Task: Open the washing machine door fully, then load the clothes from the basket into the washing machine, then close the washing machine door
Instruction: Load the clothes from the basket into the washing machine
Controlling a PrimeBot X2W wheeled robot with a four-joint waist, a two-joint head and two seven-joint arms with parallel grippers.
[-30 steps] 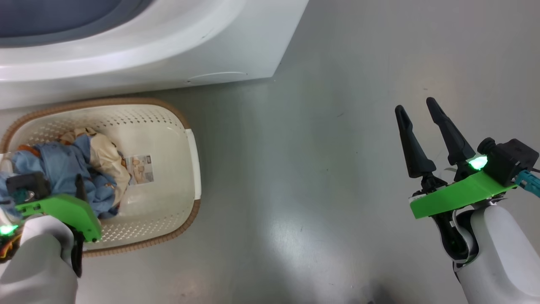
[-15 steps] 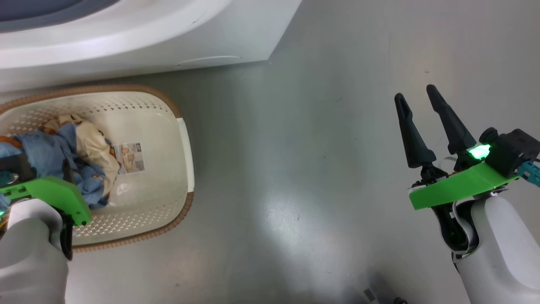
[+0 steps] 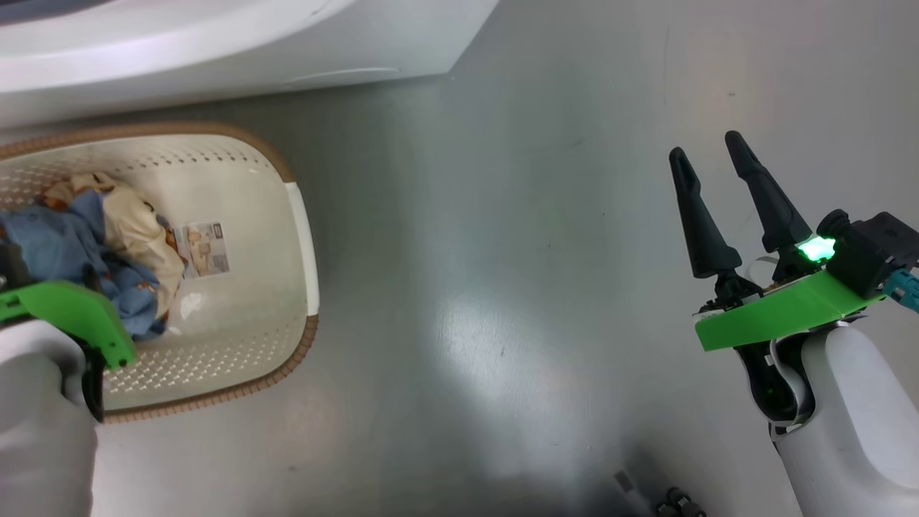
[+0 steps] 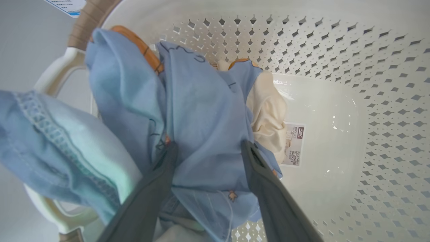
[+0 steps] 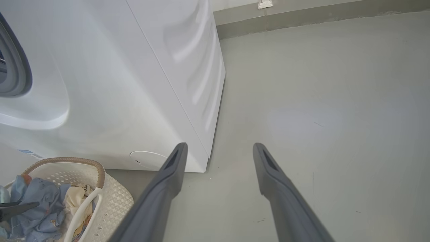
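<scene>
**A:** Head view first. What does the operator have?

**B:** Your right gripper (image 3: 706, 146) hangs over bare floor (image 3: 502, 287) at the right. Both dark fingers are spread wide with nothing between them. The basket (image 3: 244, 301) stands on the floor at the left, just before the washing machine (image 3: 215, 50), whose white front runs along the top edge. The clothes (image 3: 72, 240) are heaped at the basket's left end, blue with a cream piece touching the paper label (image 3: 204, 249) on the bottom. Your left forearm (image 3: 36, 416) comes in over the basket's near left corner.

**A:** And the left wrist view?

**B:** Your left gripper (image 4: 209, 148) is down in the basket with its jaws wide, one finger on either side of a fold of blue cloth. It isn't pinched: the fingers stand well apart. A paler stitched hem bulges at the left, in front of the basket's white handle (image 4: 57, 72).

**A:** Right wrist view?

**B:** You look along two spread fingers at the floor and the washing machine's front right corner. The round service cap (image 5: 147, 159) sits low on its front, and the grey gasket (image 5: 18, 67) shows at the left edge. The basket is at the lower left, close to the machine's front, with the clothes inside. One dark finger of your left gripper pokes in among them.
</scene>
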